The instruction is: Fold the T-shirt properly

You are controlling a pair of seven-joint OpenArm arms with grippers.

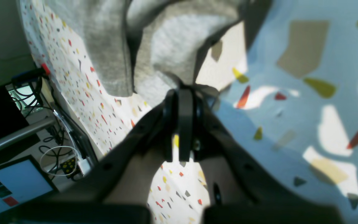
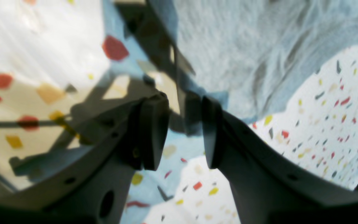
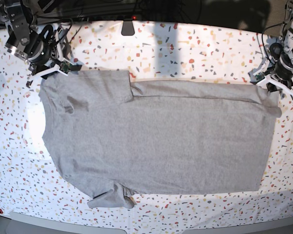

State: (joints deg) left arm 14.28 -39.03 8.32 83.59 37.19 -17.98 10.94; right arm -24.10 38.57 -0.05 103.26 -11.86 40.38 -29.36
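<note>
Shirt: T-shirt [image 3: 156, 141] flat, long axis along tabletop [image 3: 195, 44] length.
L fingers [image 1: 183, 93]: clamped on far hem corner.
R fingers [image 2: 154, 133]: parted, empty, by collar end.

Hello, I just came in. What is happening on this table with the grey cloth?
A two-armed robot is folding a grey T-shirt spread flat on a speckled table. One sleeve is already turned in over the body. The left gripper is shut on the shirt's far corner at the base view's right side. The right gripper stands open by the opposite far corner and holds nothing. The main fold is not yet made.
</note>
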